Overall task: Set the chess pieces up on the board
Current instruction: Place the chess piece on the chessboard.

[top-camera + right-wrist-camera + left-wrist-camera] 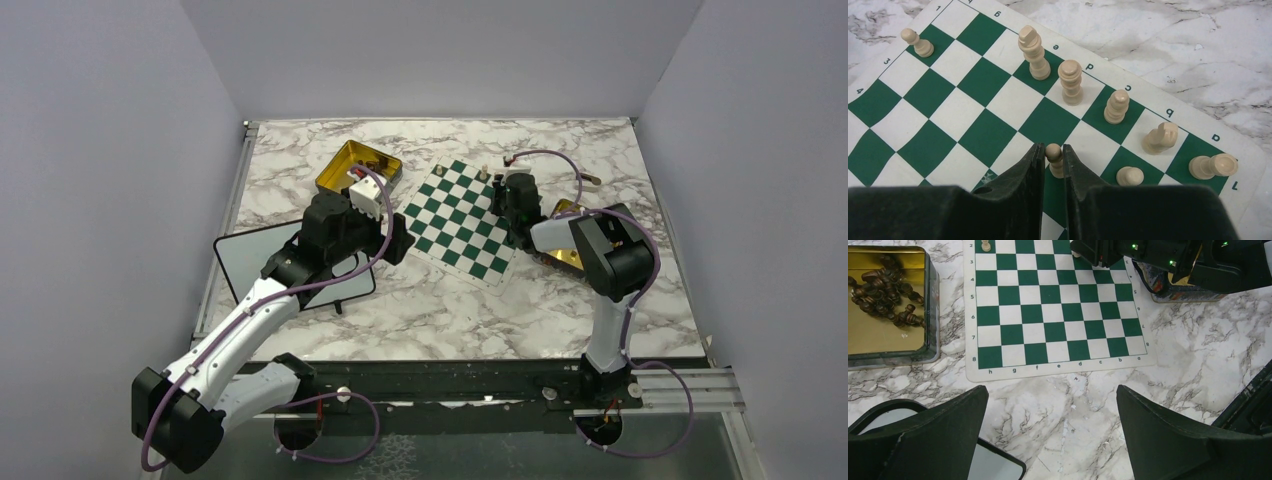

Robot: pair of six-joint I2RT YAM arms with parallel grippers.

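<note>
**Right pincer.** In my right wrist view, my right pincer (1053, 149) sits at the lower centre of the frame. Its fingers are drawn close, one on each side of a pale pawn (1054, 162) that stands upright on the board (973, 135). I cannot tell whether the fingers press the pawn or stand just clear of it.

**Left pincer.** In my left wrist view, my left pincer (1052, 390) has its fingers wide apart and holds nothing. It hangs over bare worktop (1198, 340) below the board's lower edge.

**Pale pieces.** These appear in the right wrist view.
- A row runs from upper centre to lower right along the board's lettered edge: king (1032, 52), queen (1071, 82), bishop (1116, 106) and knight (1160, 137).
- A rook stands upright at the corner square.
- A second pawn (1129, 176) stands at the lower right, near the knight.
- A lone pawn (918, 42) stands at the upper left.

**Dark pieces.** The dark pieces (888, 292) lie heaped in a gold tin (933, 300) at the upper left of the left wrist view, beside the board.
</note>
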